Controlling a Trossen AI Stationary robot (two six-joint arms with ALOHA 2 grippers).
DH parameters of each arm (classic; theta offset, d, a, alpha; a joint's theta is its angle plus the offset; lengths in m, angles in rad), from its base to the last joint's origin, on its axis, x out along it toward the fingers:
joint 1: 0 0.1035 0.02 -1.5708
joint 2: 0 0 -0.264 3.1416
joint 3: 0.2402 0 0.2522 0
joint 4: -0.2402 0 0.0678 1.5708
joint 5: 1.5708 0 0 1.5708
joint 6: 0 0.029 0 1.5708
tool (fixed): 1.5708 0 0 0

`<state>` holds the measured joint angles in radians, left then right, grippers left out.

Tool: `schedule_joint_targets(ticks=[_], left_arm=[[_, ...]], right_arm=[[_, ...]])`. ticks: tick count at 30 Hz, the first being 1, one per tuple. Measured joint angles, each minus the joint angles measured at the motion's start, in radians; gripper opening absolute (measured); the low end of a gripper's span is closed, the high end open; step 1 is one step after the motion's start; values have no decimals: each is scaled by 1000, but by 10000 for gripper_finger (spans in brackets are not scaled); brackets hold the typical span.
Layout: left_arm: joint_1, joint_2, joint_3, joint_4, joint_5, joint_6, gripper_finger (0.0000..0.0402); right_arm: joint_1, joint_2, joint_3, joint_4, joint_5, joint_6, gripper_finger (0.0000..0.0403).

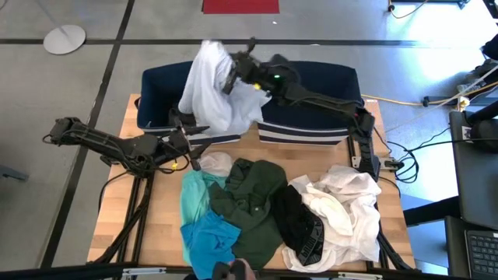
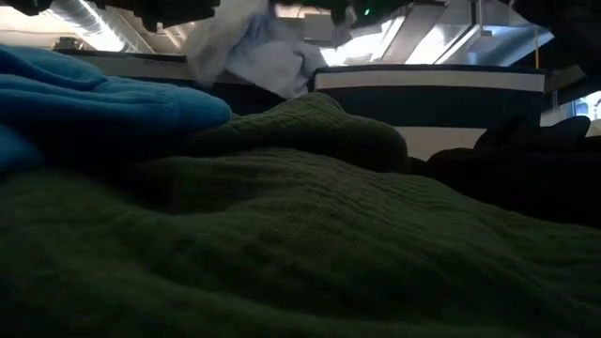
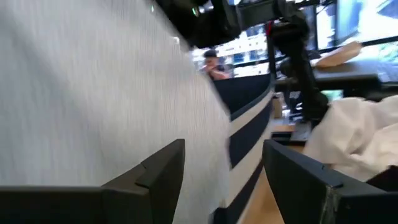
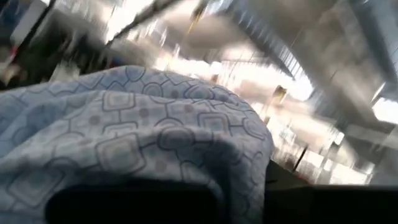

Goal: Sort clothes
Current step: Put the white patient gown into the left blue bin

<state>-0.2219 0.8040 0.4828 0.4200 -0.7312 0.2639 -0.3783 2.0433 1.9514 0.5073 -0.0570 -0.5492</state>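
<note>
Wooden table is sitting on grey concrete floor, two navy bins along its 12 o'clock edge. Your left gripper is waiting at about 11 o'clock, fingers spread apart, just beside the hanging white garment. Teal, blue, green, black and white clothes are piling up toward 6. Your right gripper is clamping that white garment up over the bins at 12.
</note>
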Motion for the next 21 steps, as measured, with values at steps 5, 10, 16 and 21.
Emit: schedule_joint_targets(ticks=[5, 10, 16, 21], left_arm=[[0, 0, 0, -31, -167, 9, 207], [0, 0, 0, -58, -348, 11, 207], [2, 0, 0, -74, -383, 9, 207], [2, 0, 0, -76, -375, 4, 207]], right_arm=[[-5, 49, 0, -240, 61, 73, 33], [-3, 74, 0, -466, 84, 126, 33], [5, 71, 1, -543, 83, 230, 49], [5, 44, 6, -589, -9, 290, 126]])
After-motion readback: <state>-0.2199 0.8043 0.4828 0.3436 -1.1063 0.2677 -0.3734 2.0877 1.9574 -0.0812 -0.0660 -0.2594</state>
